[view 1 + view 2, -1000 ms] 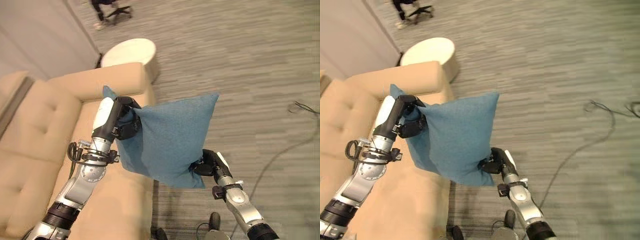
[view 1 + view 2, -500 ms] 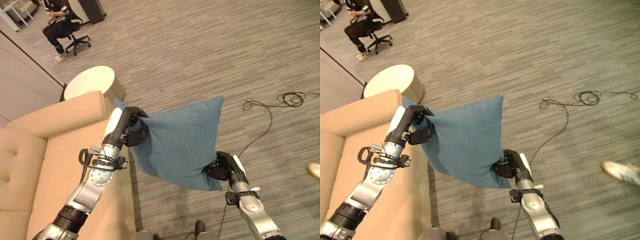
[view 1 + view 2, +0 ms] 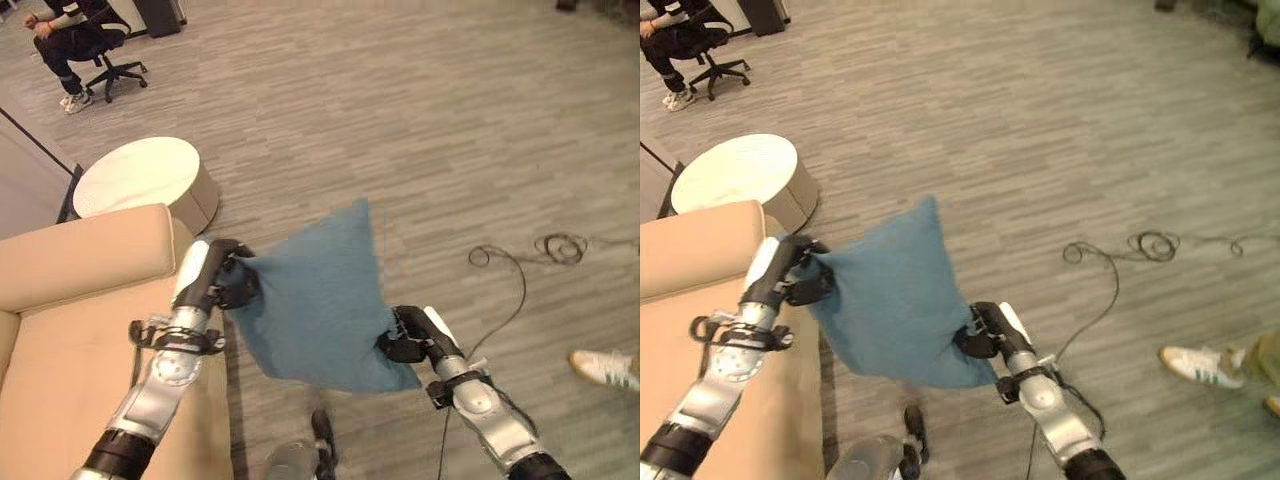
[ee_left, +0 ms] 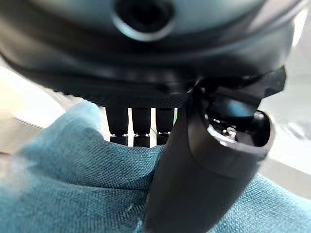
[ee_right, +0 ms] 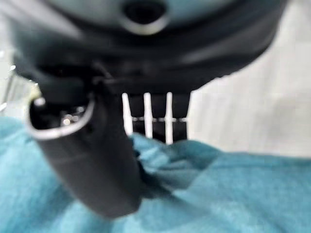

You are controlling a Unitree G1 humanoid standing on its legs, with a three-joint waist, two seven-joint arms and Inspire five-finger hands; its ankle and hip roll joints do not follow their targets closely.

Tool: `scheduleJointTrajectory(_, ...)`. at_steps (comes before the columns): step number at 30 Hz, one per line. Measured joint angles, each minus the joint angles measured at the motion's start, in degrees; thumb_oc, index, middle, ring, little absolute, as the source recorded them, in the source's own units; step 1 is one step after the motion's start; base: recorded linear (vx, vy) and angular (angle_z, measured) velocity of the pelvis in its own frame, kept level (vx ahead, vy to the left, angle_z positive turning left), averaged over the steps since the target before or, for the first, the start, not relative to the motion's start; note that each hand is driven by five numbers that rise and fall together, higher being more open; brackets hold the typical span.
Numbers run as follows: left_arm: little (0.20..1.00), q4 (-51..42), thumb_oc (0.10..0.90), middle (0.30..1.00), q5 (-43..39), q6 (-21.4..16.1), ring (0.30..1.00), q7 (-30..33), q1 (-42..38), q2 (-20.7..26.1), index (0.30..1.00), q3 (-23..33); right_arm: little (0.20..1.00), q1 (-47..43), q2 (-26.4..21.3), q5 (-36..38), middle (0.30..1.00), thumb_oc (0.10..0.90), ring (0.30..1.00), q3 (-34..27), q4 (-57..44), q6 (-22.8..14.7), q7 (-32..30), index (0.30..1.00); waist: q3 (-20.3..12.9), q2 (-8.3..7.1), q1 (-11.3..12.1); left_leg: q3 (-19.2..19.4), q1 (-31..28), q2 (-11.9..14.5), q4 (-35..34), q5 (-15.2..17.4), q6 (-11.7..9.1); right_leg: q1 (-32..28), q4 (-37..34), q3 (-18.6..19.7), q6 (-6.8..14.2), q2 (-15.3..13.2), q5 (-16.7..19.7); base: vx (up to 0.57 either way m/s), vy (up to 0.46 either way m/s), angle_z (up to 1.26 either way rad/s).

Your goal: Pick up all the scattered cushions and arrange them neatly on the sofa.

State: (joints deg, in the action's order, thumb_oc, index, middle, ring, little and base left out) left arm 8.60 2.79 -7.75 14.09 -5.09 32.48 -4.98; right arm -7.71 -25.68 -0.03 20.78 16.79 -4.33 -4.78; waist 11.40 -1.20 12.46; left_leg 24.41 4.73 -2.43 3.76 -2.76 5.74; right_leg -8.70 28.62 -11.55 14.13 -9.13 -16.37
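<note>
moved: blue cushion (image 3: 320,295) sagged lower than a second ago
hands: left hand (image 3: 228,283) and right hand (image 3: 410,338) both pinch its edges
risk: still hanging off the sofa (image 3: 70,340), weak pinch could drop it

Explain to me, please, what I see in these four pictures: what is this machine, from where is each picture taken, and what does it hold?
This is a humanoid robot with two silver arms ending in dark hands. Two pictures come from a stereo camera on its head, looking down; the other two are close-ups from cameras on its wrists. Between its left hand and right hand it holds a blue cushion up in the air, each hand pinching one edge. A beige sofa stands at its left, with a round white table beyond it on the grey floor. A person on an office chair sits far off, and a person's white shoe shows at the right.
</note>
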Motion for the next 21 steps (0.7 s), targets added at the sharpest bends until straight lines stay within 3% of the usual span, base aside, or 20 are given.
scheduleJointTrajectory(2,0.300,0.30,0.400,0.300,-1.11,1.15,0.300,-0.07,0.47,-0.64,0.300,1.12,0.300,-1.41,-0.01,-2.18,0.300,0.400,0.300,-1.43,-0.63,0.07,0.69,0.300,0.04,-0.49,-0.85,-5.19,-1.56,-0.89,1.12,1.76,0.83,2.89,12.50,-4.05,0.10,-1.48,5.16,0.42,0.063,1.17)
scheduleJointTrajectory(3,0.300,0.07,0.400,0.300,-1.19,1.30,0.300,-0.07,1.47,-0.98,0.300,1.93,0.300,-2.06,-0.39,-2.76,0.300,0.400,0.300,-1.59,-1.44,0.25,1.07,0.300,0.06,0.50,0.33,-9.56,-3.07,-0.50,0.39,4.80,3.71,5.52,16.56,-4.86,-0.84,-0.90,5.09,0.46,0.089,1.14)
scheduleJointTrajectory(4,0.300,-0.02,0.400,0.300,-1.59,1.50,0.300,0.00,2.23,-2.21,0.300,3.23,0.300,-2.07,-0.33,-3.75,0.300,0.400,0.300,-2.29,-2.81,0.25,1.35,0.300,0.92,1.86,-0.44,-10.94,-5.12,0.37,-0.56,3.15,1.57,6.41,18.40,-7.48,-2.93,-1.43,3.10,0.39,-0.053,0.72)
scheduleJointTrajectory(5,0.300,-0.10,0.400,0.300,-1.71,1.68,0.300,0.01,2.71,-2.82,0.300,3.87,0.300,-2.06,-0.70,-3.97,0.300,0.400,0.300,-2.36,-4.02,0.45,1.67,0.300,1.37,2.98,-0.40,-13.65,-6.30,0.94,-1.08,4.54,2.79,8.54,19.49,-7.14,-3.15,-0.87,2.59,0.53,-0.144,1.02)
scheduleJointTrajectory(7,0.300,-0.39,0.400,0.300,-2.72,1.68,0.300,0.18,3.53,-6.35,0.300,5.84,0.300,-0.95,-1.79,-4.81,0.300,0.400,0.300,-3.15,-7.06,0.54,2.23,0.300,2.38,6.37,-2.26,-21.12,-8.96,3.49,-2.07,4.45,-0.75,15.23,18.19,-7.05,-6.77,-0.64,-0.58,0.41,-0.268,1.35)
scheduleJointTrajectory(8,0.300,-0.39,0.400,0.300,-3.06,1.67,0.300,0.18,3.48,-7.18,0.300,5.81,0.300,-0.53,-2.53,-4.85,0.300,0.400,0.300,-3.25,-7.48,0.53,2.22,0.300,2.40,7.11,-3.59,-23.50,-9.39,4.38,-2.60,4.00,-1.48,16.63,14.90,-5.04,-7.23,-0.03,-0.90,0.34,-0.281,2.14)
scheduleJointTrajectory(9,0.300,0.04,0.400,0.300,-3.48,1.60,0.300,0.17,3.36,-8.52,0.300,5.71,0.300,-0.20,-3.68,-5.02,0.300,0.400,0.300,-3.20,-7.45,0.64,2.30,0.300,2.64,7.15,-6.24,-29.02,-9.18,4.89,-1.69,3.87,-2.07,17.44,3.96,1.39,-6.52,1.00,-0.41,0.23,-0.202,2.18)
scheduleJointTrajectory(10,0.300,0.76,0.400,0.300,-3.86,1.61,0.300,0.17,3.34,-8.88,0.300,5.52,0.300,-0.13,-3.75,-5.07,0.300,0.400,0.300,-3.12,-7.03,0.67,2.36,0.300,2.62,6.34,-7.19,-31.54,-8.40,4.41,-0.24,4.34,-1.64,17.16,-3.93,7.17,-6.32,0.91,1.37,0.25,-0.199,2.34)
scheduleJointTrajectory(11,0.300,1.68,0.400,0.300,-4.03,1.57,0.300,0.17,3.21,-9.63,0.300,5.52,0.300,-0.21,-4.64,-5.36,0.300,0.400,0.300,-2.82,-7.01,0.59,2.43,0.300,2.47,6.10,-7.28,-35.42,-8.08,4.92,0.54,5.90,-2.70,18.51,-9.26,12.40,-6.96,1.19,4.80,0.33,-0.272,1.93)
scheduleJointTrajectory(12,0.300,2.81,0.400,0.300,-4.77,1.60,0.300,0.17,3.23,-9.82,0.300,5.42,0.300,-0.10,-4.58,-5.76,0.300,0.400,0.300,-2.65,-6.95,0.64,2.57,0.300,2.33,5.51,-7.84,-38.62,-7.00,5.51,2.21,7.42,-5.93,17.97,-17.11,17.08,-7.09,1.32,9.22,0.40,-0.366,1.98)
scheduleJointTrajectory(13,0.300,4.26,0.400,0.300,-5.27,1.55,0.300,0.26,3.40,-9.82,0.300,5.08,0.300,-0.08,-4.56,-6.02,0.300,0.400,0.300,-1.74,-6.28,0.64,2.61,0.300,1.94,4.39,-7.73,-41.88,-6.80,6.29,1.87,8.98,-8.99,16.98,-19.44,16.52,-5.77,1.32,15.99,0.28,-0.262,1.90)
scheduleJointTrajectory(14,0.300,5.54,0.400,0.300,-5.92,1.70,0.300,0.24,3.36,-10.72,0.300,4.72,0.300,-0.28,-5.15,-6.24,0.300,0.400,0.300,-1.36,-5.55,0.94,2.66,0.300,1.83,5.44,-7.42,-42.98,-6.29,8.11,1.60,8.01,-9.10,15.88,-18.33,13.42,-7.24,2.60,15.71,0.25,-0.295,1.67)
scheduleJointTrajectory(15,0.300,6.22,0.400,0.300,-6.42,1.89,0.300,0.23,4.06,-10.89,0.300,3.54,0.300,-0.21,-5.33,-6.64,0.300,0.400,0.300,-1.31,-4.84,1.70,2.84,0.300,1.84,4.61,-7.02,-42.48,-5.97,8.00,3.89,8.74,-9.32,15.10,-18.24,10.77,-9.33,3.01,16.15,0.29,-0.282,1.16)
scheduleJointTrajectory(16,0.300,6.69,0.400,0.300,-7.47,1.82,0.300,0.22,5.36,-10.71,0.300,3.27,0.300,-0.85,-4.86,-6.70,0.300,0.400,0.300,-1.04,-4.28,1.75,3.06,0.300,2.01,3.92,-5.83,-40.86,-6.67,6.23,5.79,8.10,-9.48,14.92,-16.97,9.56,-10.53,3.12,14.54,0.29,-0.285,0.93)
scheduleJointTrajectory(17,0.300,7.49,0.400,0.300,-8.10,1.93,0.300,0.22,5.60,-10.94,0.300,3.18,0.300,-1.10,-5.19,-6.71,0.300,0.400,0.300,-1.02,-4.17,1.78,3.22,0.300,1.98,4.04,-6.58,-39.16,-6.33,5.96,7.23,7.85,-9.48,14.63,-16.43,8.34,-11.05,3.29,14.29,0.19,-0.167,1.05)
scheduleJointTrajectory(19,0.300,8.57,0.400,0.300,-10.21,1.96,0.300,0.19,6.32,-11.29,0.300,3.16,0.300,-1.97,-5.12,-6.71,0.300,0.400,0.300,-0.83,-4.14,2.11,3.50,0.300,2.35,3.71,-7.59,-39.30,-4.85,7.33,9.46,6.36,-10.72,12.80,-16.07,5.39,-11.70,4.14,13.31,0.11,-0.210,1.10)
scheduleJointTrajectory(20,0.300,9.51,0.400,0.300,-11.61,1.89,0.300,0.17,6.20,-11.42,0.300,2.84,0.300,-2.12,-5.07,-6.69,0.300,0.400,0.300,-0.59,-4.12,2.18,3.25,0.300,2.58,3.45,-7.22,-38.47,-1.90,7.24,13.37,4.76,-13.45,11.10,-16.84,3.42,-12.52,4.61,12.68,0.04,-0.296,0.91)
scheduleJointTrajectory(21,0.300,10.04,0.400,0.300,-12.45,1.95,0.300,0.17,5.78,-11.60,0.300,2.63,0.300,-2.71,-5.22,-6.69,0.300,0.400,0.300,-0.55,-4.12,2.36,3.29,0.300,2.90,2.80,-7.94,-36.11,0.54,6.96,18.54,4.98,-13.64,9.29,-18.61,1.08,-12.88,3.93,12.93,0.01,-0.236,0.98)
